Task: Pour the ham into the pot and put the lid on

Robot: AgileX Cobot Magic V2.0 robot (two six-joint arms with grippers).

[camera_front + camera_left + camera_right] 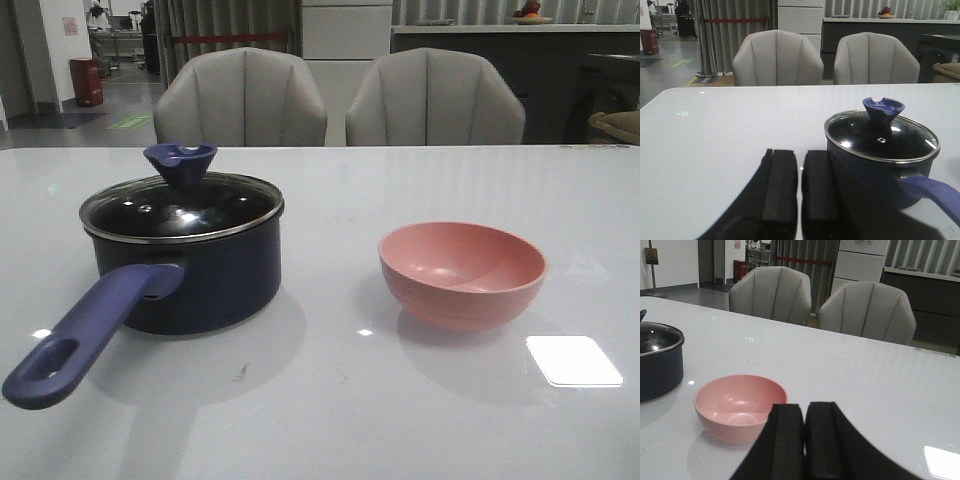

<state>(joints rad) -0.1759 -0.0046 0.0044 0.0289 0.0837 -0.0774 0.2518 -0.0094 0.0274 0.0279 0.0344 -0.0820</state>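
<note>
Lid (pixel 181 207) on pot (pixel 190 265) is what you are looking at: the glass disc sits level on the navy rim, its flared blue-purple knob upright at the middle of the circle, so the task reads as finished or close to it. The pot stands on the left half of the table (pixel 330 400), and its long handle (pixel 85 330) runs from the near wall out toward the near left corner, the holed end closest to you.

Your left gripper (pixel 799 200) is the nearer one; in its wrist view the pot lies just ahead and to the right of the fingertips, close but not touching. Both black fingers there stand nearly together, only a thin slit between them, holding nothing. Your right gripper (pixel 805 440) shows the same: fingers drawn close, nothing between them, with the pink bowl (pixel 463 273) just ahead and to its left. The bowl sits on the right half of the table, well apart from the pot.

You will find no ham in the bowl; its inside looks bare in both views. Whether the orange pieces lie in the pot you cannot tell, since the glass shows only dark and glare. If any move remains, it belongs to the left arm.
</note>
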